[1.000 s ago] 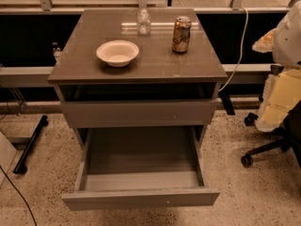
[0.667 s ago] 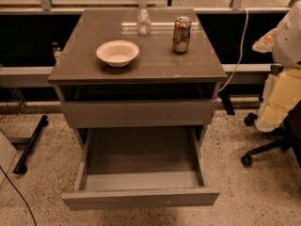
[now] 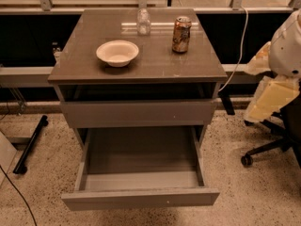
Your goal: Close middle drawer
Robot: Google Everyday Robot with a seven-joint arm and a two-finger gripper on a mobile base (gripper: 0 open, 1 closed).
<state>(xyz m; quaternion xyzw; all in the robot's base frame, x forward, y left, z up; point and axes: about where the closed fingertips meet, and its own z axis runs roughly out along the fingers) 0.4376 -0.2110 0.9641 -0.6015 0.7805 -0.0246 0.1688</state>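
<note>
The middle drawer point(image 3: 141, 197) is pulled far out of the grey cabinet. Its flat front panel faces me low in the view, with a tiny pale speck right of centre, and its deep grey box is empty. Above it another grey drawer front point(image 3: 138, 113) sits nearly flush under the cabinet top. My arm comes in at the right edge, and my gripper point(image 3: 269, 101) hangs there as a pale cream part, to the right of the cabinet and well apart from the drawer.
On the cabinet top point(image 3: 155, 65) stand a white bowl point(image 3: 117, 52), a drink can point(image 3: 181, 34) and a small clear bottle point(image 3: 143, 21). A black office chair base point(image 3: 265, 147) stands on the speckled floor at right. A black bar point(image 3: 30, 144) lies at left.
</note>
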